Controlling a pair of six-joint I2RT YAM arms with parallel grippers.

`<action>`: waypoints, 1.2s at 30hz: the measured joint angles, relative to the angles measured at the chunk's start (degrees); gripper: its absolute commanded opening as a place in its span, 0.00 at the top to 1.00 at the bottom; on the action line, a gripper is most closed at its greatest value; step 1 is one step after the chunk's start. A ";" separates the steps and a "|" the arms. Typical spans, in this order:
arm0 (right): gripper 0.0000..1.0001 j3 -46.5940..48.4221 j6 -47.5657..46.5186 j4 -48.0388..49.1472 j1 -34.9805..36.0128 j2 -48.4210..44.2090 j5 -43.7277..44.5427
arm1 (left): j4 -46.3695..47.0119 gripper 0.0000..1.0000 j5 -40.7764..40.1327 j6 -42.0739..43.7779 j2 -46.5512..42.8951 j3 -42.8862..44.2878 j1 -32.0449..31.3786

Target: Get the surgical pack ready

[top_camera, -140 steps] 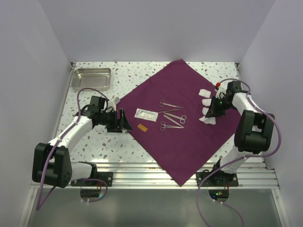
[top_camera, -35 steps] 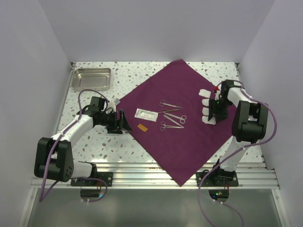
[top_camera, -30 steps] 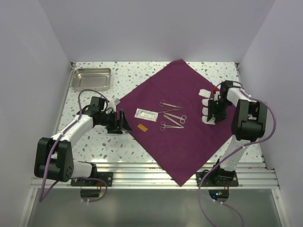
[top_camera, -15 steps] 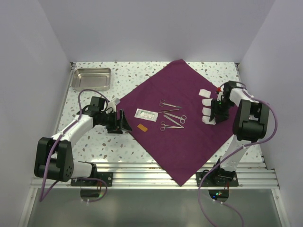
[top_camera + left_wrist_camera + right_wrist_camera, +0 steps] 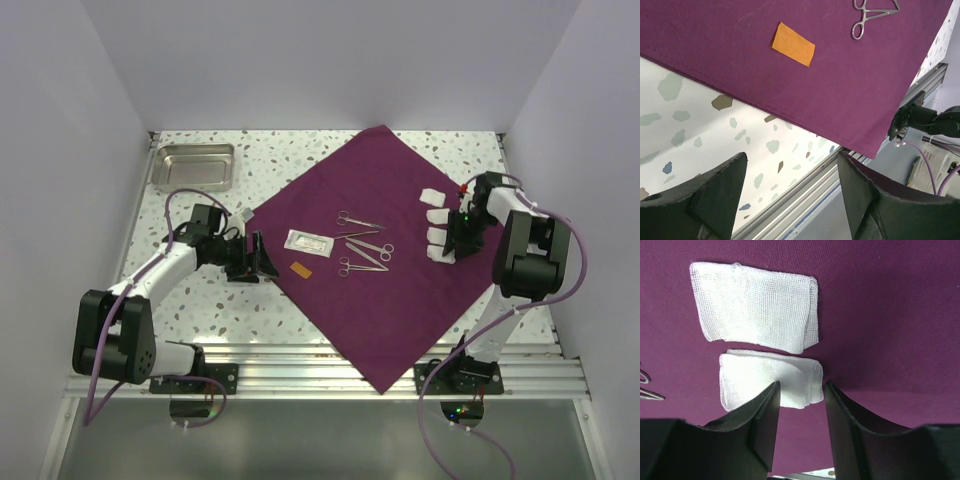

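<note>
The surgical pack [image 5: 400, 300] lies spread flat as a large maroon sheet, turned like a diamond on the speckled worktop [image 5: 200, 300], its near corner reaching over the rail at the front edge. At its middle lie several steel scissor-handled instruments [image 5: 362, 240], close together. Just left of them sits a white sealed packet [image 5: 308, 241], and nearer the arms a small orange slip [image 5: 301, 270].

Toward the sheet's right corner a row of folded white gauze pads [image 5: 437, 214] runs from far to near. The right gripper [image 5: 455, 238] is down over this row. In its wrist view the jaws stand part-way apart on either side of the end of one gauze pad [image 5: 767, 377], with another pad [image 5: 757, 307] lying flat just beyond it. Whether the fingers press that pad I cannot tell.

The left gripper [image 5: 258, 255] hangs low at the sheet's left edge, over bare worktop — jaws wide apart, nothing between them.

A shallow metal tray [image 5: 192, 165] rests at the far left corner, well apart from the cloth.
</note>
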 measured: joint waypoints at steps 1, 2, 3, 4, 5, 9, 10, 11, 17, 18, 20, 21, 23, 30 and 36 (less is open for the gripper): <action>0.61 -0.04 -0.02 0.07 -0.02 0.00 -0.09 | 0.02 0.23 0.00 0.00 0.02 0.00 0.00; 0.63 -0.07 -0.02 0.13 -0.02 0.02 -0.11 | 0.04 0.23 0.00 0.00 0.00 0.00 0.00; 0.65 -0.07 -0.02 0.17 -0.02 0.07 -0.15 | 0.04 0.23 0.00 0.00 0.02 -0.02 0.00; 0.69 -0.07 -0.02 0.22 -0.02 0.13 -0.15 | 0.04 0.23 0.02 0.00 0.02 -0.02 0.00; 0.71 -0.07 -0.04 0.26 -0.02 0.13 -0.17 | 0.04 0.23 0.02 0.00 0.02 -0.02 0.00; 0.86 -0.11 0.72 0.31 0.00 0.24 -0.76 | 0.09 0.23 0.02 0.00 0.02 -0.04 0.00; 0.89 -0.13 0.90 0.28 0.00 0.24 -0.96 | 0.11 0.23 0.02 0.00 0.02 -0.04 0.00; 0.90 -0.13 1.18 0.28 0.00 0.22 -1.07 | 0.13 0.23 0.04 0.00 0.02 -0.04 0.00; 0.98 -0.13 1.97 -0.39 0.02 -0.90 -0.85 | 0.79 0.23 0.55 -0.02 0.22 -0.04 0.00; 0.99 -0.13 2.01 -0.57 0.02 -1.33 -0.74 | 0.90 0.23 0.68 -0.02 0.31 -0.04 0.00; 1.00 -0.11 2.23 -1.01 0.02 -1.99 -0.68 | 0.98 0.23 0.94 0.00 0.55 -0.04 0.00; 1.00 -0.04 2.38 -1.36 0.02 -2.25 -0.63 | 1.01 0.23 1.03 0.00 0.63 -0.04 0.00; 1.00 0.22 2.69 -2.25 0.04 -2.71 -0.66 | 1.01 0.23 1.07 0.02 0.66 -0.04 0.00; 1.00 1.70 3.48 -5.18 3.02 -6.69 -1.99 | 1.31 0.23 1.49 0.00 0.74 -0.04 0.00; 1.00 6.49 3.48 -6.75 5.73 -7.67 -4.31 | 1.53 0.23 1.55 0.00 0.85 -0.07 0.00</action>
